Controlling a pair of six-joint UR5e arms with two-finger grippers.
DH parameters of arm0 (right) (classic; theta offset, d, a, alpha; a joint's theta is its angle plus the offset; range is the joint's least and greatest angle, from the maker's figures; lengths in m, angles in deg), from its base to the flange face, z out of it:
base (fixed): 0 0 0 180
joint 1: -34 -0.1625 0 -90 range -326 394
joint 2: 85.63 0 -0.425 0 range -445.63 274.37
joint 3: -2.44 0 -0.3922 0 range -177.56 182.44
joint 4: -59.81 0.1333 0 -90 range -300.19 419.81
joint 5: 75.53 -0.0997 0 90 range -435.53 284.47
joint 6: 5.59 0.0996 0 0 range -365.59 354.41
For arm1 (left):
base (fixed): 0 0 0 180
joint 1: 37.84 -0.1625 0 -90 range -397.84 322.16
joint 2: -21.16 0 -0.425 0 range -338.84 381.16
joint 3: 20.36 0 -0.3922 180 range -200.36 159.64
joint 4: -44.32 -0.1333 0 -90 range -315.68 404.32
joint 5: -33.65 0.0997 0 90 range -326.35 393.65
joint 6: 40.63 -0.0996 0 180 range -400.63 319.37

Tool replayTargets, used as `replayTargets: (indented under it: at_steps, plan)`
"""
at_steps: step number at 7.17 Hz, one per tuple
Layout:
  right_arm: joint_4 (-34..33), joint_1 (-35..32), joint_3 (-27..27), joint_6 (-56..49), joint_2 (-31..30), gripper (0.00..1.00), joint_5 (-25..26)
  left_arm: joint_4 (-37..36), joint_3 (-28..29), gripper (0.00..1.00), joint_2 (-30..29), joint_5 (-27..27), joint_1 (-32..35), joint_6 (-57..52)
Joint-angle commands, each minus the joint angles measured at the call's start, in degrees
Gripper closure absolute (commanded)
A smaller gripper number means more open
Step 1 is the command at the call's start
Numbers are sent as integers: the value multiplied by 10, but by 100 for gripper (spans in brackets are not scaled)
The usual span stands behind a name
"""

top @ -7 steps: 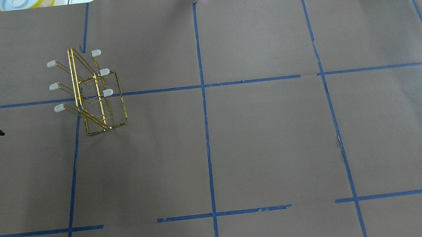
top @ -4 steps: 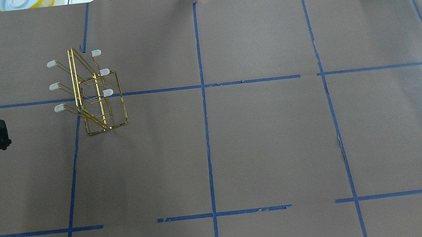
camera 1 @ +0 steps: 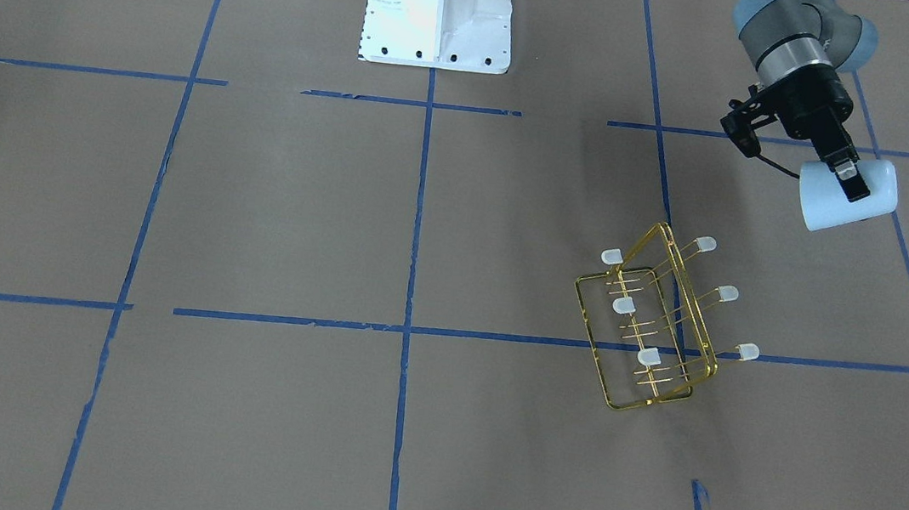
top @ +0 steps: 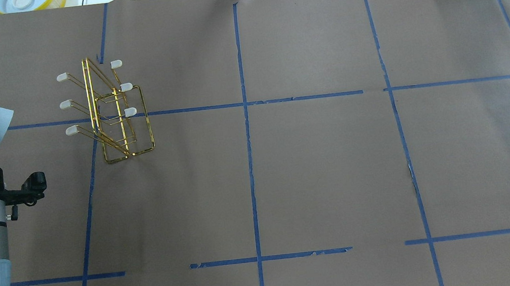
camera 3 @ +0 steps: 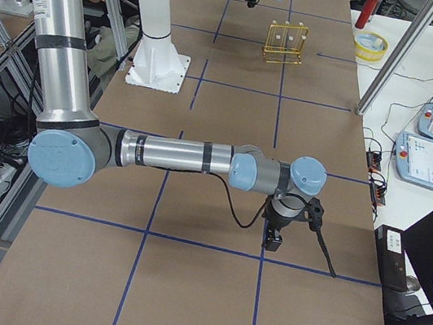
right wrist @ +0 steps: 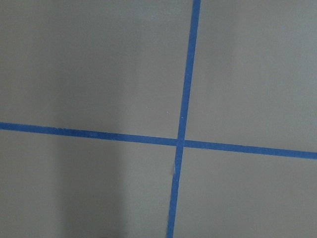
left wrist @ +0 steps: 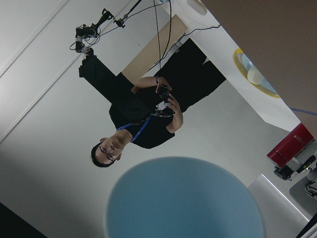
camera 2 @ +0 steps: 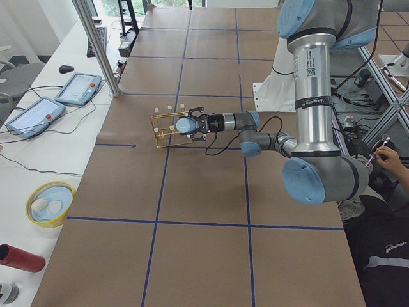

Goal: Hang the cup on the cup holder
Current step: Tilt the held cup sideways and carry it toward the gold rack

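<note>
Left tool point(camera 1: 849, 184) clamped on sideways cup point(camera 1: 821, 208), near cup holder point(camera 1: 657, 321), not touching, right tool point(camera 3: 274, 238) open and empty

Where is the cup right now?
The cup is gripped in the left claw at the front-facing view's upper right, clear of the rack.

Bare brown-paper bench point(top: 37, 104) separates my left end effector's point(camera 1: 852, 182) pale blue plastic tumbler point(camera 1: 823, 210) from the gold wire rack's point(top: 88, 94) prongs point(top: 66, 104).
</note>
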Motion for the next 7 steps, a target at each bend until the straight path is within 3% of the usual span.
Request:
replayTargets:
  at_steps: [1, 7]
  plan:
    - [0, 0, 0, 0, 0, 0, 0, 0, 31, 100, -15, 12, -18, 13]
    - [0, 0, 0, 0, 0, 0, 0, -3, 110, 100, -113, 64, -25, -79]
